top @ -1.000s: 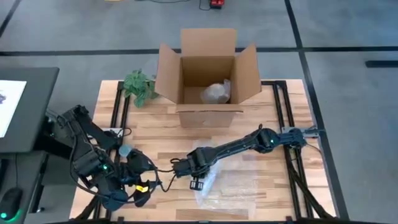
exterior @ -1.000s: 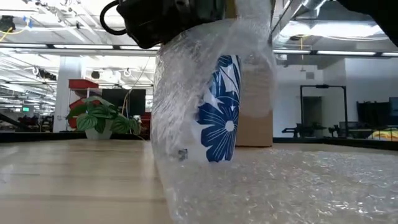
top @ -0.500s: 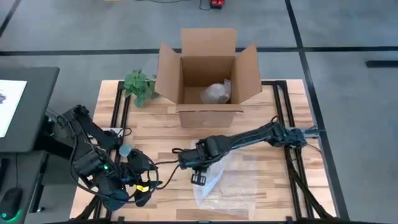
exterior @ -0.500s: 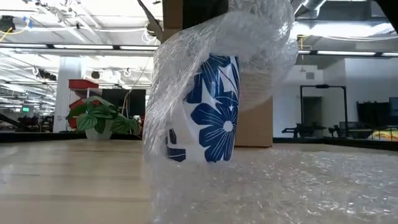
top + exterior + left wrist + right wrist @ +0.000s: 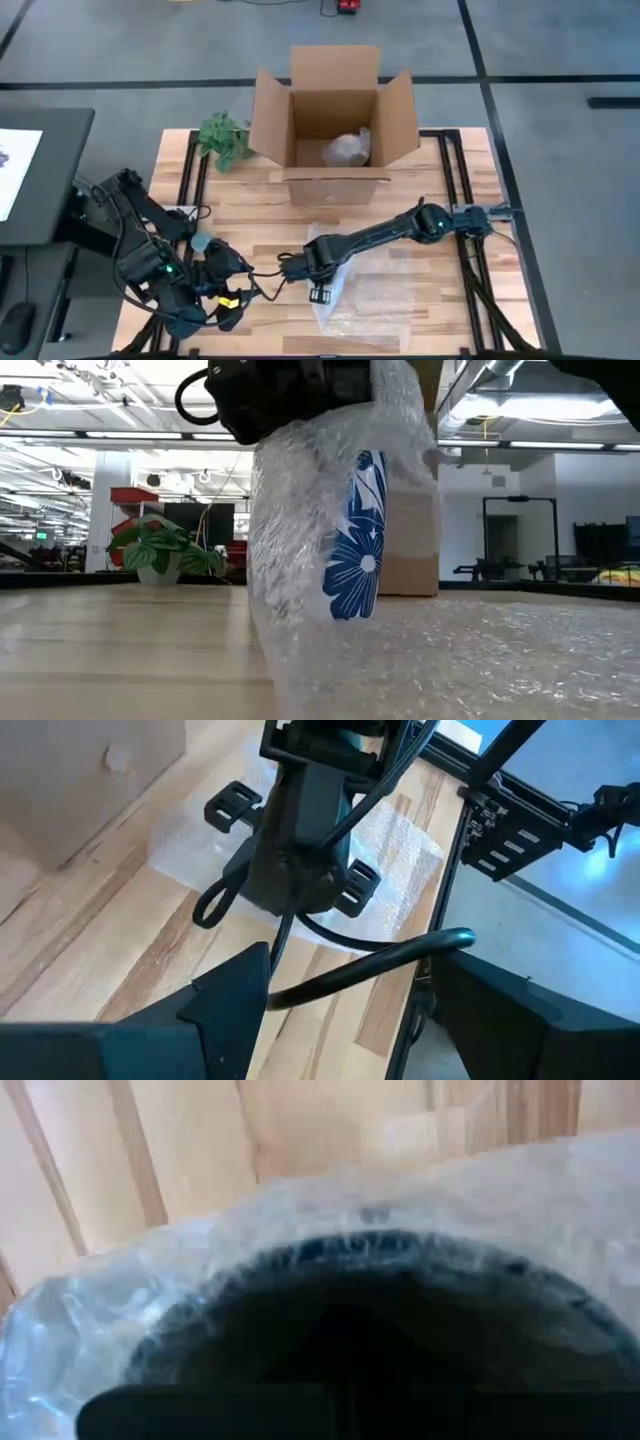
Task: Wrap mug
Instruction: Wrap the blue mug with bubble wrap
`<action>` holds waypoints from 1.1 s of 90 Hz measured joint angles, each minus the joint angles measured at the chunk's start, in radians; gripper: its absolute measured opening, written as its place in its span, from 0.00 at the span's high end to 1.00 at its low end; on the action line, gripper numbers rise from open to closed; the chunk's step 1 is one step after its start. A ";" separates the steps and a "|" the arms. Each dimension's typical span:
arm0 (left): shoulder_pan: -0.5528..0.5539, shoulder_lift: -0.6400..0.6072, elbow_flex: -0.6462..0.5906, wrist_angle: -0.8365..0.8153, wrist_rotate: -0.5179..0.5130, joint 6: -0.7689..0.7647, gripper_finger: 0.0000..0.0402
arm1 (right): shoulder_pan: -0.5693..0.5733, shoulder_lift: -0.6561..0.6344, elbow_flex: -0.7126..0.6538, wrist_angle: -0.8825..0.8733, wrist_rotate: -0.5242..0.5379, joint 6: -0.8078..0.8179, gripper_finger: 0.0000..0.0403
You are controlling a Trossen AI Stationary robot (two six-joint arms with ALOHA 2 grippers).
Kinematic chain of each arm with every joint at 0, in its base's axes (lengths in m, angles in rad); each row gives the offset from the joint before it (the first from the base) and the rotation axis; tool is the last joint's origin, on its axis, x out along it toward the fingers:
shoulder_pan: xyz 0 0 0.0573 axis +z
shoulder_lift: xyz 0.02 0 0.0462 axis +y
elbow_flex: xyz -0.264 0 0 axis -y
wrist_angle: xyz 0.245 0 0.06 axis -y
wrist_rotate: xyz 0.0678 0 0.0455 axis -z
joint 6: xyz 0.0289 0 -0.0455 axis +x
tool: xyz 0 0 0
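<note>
High view: right pincer [image 5: 318, 283] sits low over the front-middle of the light wooden slatted worktop [image 5: 420, 290], arm stretched in from the right edge. Cannot tell whether its fingers are parted or closed; bubble wrap hides the tips. Low view shows the same pincer [image 5: 300, 400] coming down from above onto the top of the white ceramic mug with blue flower print [image 5: 358, 530]. Mug stands upright directly under the pincer, on the worktop. Clear bubble wrap sheet [image 5: 300, 560] is draped from the pincer down over the mug's side, covering most of it; a strip of the blue pattern shows bare on the side away from the plant. Rest of the sheet lies flat on the worktop under and beside the mug [image 5: 370, 300], spreading out from the pincer toward the front edge. Right wrist view: dark round opening of the mug [image 5: 370, 1340] just ahead of the pincer, wrap rim around it.

Left pincer [image 5: 228, 300] is parked near the front-left corner, well apart from the mug, pointed toward the right pincer; its two dark fingers [image 5: 230, 1000] stand spread wide, holding nothing.

Beyond the right pincer, at the far side of the worktop: open brown cardboard box [image 5: 335, 125], flaps up, with a clear-wrapped bundle [image 5: 348, 150] inside. Small green leafy potted plant [image 5: 225, 138] just beside the box's left flap.
</note>
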 joint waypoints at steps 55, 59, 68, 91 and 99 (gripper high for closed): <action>0.000 0.000 0.000 0.001 -0.006 -0.004 0.37 | -0.004 -0.201 0.090 -0.092 0.018 0.049 0.87; 0.000 0.000 0.000 0.001 -0.006 -0.005 0.37 | 0.002 -0.226 0.090 -0.115 0.018 0.059 0.86; 0.000 0.000 0.000 0.001 -0.006 -0.006 0.37 | 0.025 -0.280 0.091 -0.185 0.020 0.064 0.84; 0.000 0.000 0.000 -0.001 -0.003 -0.003 0.37 | 0.142 -0.355 0.014 -0.283 0.042 0.085 0.84; 0.000 0.000 0.000 -0.001 -0.002 -0.002 0.37 | 0.172 -0.360 -0.086 -0.294 0.082 0.122 0.84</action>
